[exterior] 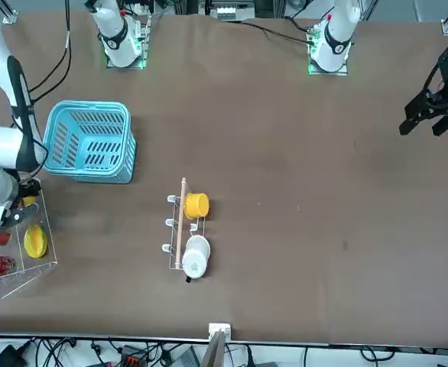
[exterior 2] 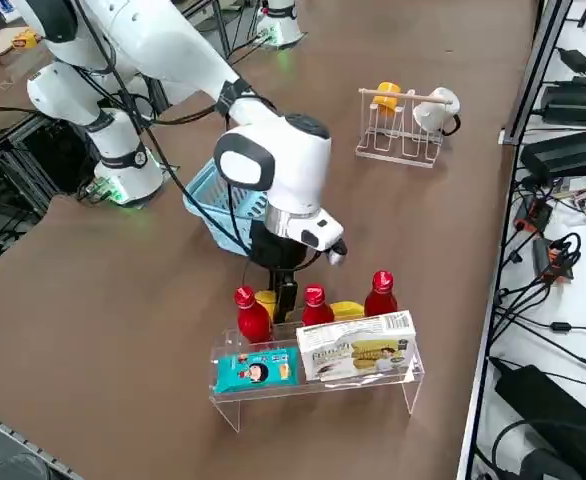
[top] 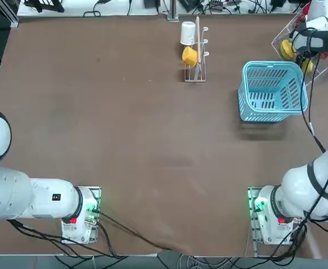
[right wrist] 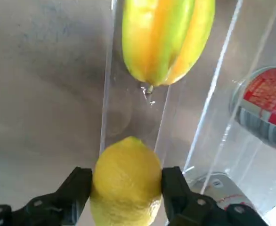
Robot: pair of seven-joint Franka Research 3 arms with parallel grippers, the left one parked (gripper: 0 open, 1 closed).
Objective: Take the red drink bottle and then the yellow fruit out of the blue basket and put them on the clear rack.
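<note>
yellow fruit reached the clear rack

the right gripper held the yellow fruit between its two fingers over the clear rack, at the lower centre of the right side view. the blue basket sat at the upper right of the top view. red bottles stood on the rack; which one was the task's could not be told. a ridged yellow-green fruit lay near the held one. the step in hand looked to be the second placing; the next move seemed to call for settling the fruit on a tier, then spreading the fingers gently so it would not roll.
</note>
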